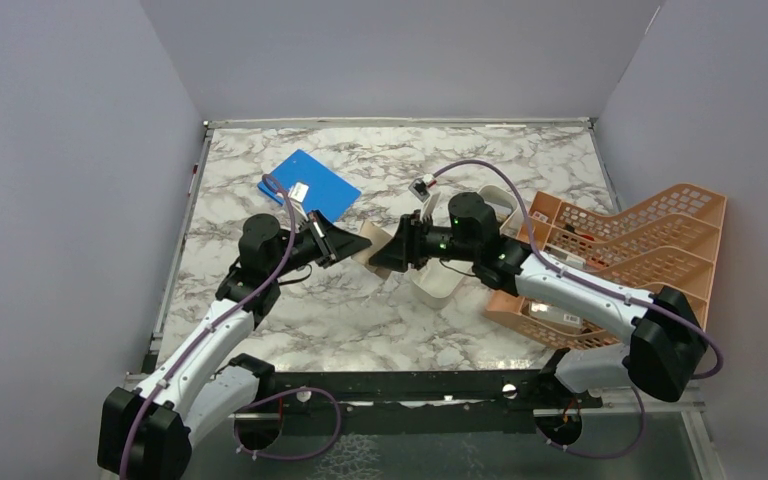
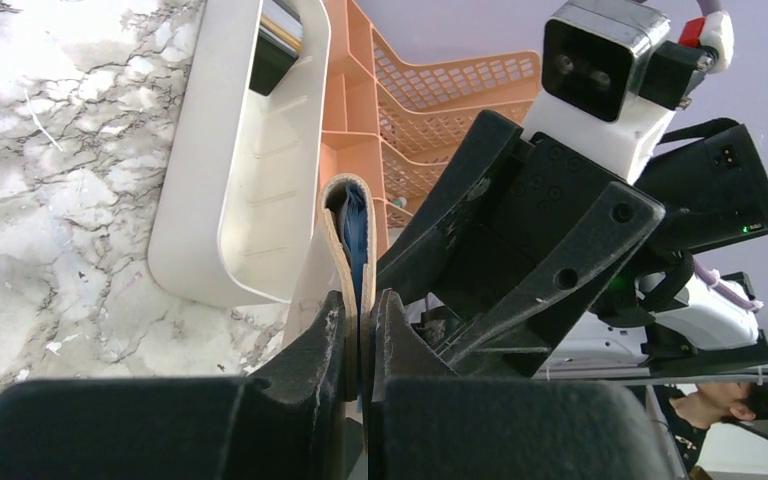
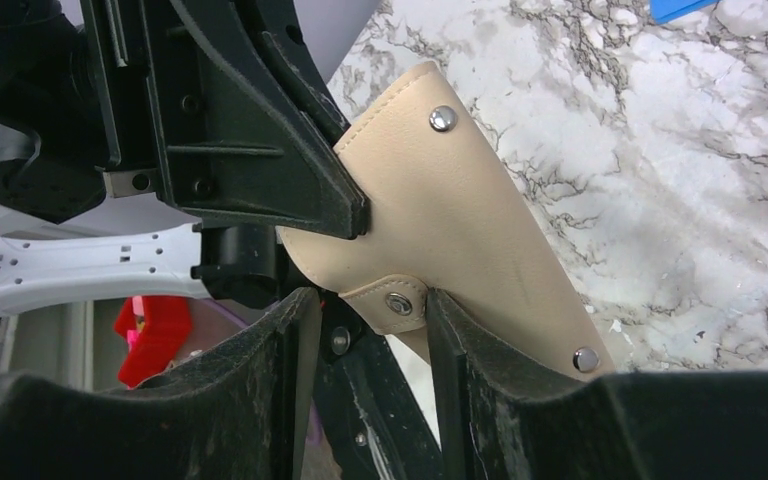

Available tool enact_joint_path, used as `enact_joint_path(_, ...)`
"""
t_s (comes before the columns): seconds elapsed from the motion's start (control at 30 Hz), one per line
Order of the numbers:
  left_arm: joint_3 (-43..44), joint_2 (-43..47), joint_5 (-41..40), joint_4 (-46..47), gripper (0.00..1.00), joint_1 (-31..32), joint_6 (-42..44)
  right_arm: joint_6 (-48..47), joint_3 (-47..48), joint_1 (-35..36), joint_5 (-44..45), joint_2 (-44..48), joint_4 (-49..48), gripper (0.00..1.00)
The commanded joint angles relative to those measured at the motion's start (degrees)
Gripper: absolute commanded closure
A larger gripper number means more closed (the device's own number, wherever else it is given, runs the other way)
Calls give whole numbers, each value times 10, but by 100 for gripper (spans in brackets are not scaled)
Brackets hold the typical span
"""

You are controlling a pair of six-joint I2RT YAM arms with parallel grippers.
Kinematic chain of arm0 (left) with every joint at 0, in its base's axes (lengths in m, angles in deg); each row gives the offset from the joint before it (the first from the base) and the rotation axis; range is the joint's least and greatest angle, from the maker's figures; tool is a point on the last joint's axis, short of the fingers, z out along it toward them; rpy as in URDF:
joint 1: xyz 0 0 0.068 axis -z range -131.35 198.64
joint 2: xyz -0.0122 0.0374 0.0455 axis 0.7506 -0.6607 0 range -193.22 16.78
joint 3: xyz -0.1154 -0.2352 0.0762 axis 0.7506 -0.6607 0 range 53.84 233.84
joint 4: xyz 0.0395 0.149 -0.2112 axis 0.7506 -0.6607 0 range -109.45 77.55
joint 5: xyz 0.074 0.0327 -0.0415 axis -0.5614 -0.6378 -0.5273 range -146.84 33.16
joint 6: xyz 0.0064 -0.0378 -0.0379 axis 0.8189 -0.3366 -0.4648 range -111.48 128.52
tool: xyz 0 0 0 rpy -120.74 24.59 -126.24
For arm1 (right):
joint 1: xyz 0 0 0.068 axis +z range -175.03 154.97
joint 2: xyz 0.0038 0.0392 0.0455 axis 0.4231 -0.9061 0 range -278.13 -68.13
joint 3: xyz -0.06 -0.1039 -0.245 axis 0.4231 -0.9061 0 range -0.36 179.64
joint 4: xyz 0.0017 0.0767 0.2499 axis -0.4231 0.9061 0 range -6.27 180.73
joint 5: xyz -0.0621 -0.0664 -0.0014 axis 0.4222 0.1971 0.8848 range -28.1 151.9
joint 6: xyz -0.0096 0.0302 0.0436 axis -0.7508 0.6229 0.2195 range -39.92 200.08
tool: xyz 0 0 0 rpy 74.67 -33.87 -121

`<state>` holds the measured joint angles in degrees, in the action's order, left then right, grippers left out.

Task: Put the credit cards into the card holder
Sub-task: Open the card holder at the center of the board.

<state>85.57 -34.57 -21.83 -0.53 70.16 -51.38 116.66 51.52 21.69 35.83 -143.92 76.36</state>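
Note:
My left arm holds the tan card holder [image 1: 368, 256] above the middle of the table. My left gripper [image 2: 362, 305] is shut on one edge of the card holder [image 2: 337, 235]. A blue credit card [image 2: 356, 235] stands between its two leaves. In the right wrist view the card holder [image 3: 460, 210] shows its outer face with snap studs. My right gripper [image 3: 365, 300] is open, and its jaws stand on either side of the small snap tab [image 3: 398, 300]. Seen from above, the left gripper [image 1: 358, 243] and the right gripper [image 1: 380, 255] meet tip to tip.
A long white tray [image 1: 440, 285] lies just right of the grippers, with a dark object at its far end [image 2: 275, 50]. An orange lattice rack [image 1: 620, 250] stands at the right. At the back left lies a bright blue board [image 1: 310, 185].

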Motion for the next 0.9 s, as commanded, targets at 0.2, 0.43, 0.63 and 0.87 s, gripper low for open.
enact_joint_path(0.2, -6, -5, -22, 76, 100, 2, 6, 42, -23, 8, -35, -16, -64, 89)
enact_joint_path(0.43, -1, -5, -97, 2, 100, 2, 39, 8, -35, 8, -31, 3, -60, 99)
enact_joint_path(0.63, 8, 5, -231, -118, 100, 3, 26, -67, -39, 9, -49, 12, -39, 99)
enact_joint_path(0.87, -3, 13, -323, -194, 51, 3, 0, -147, -13, 8, -34, -22, 2, 99)
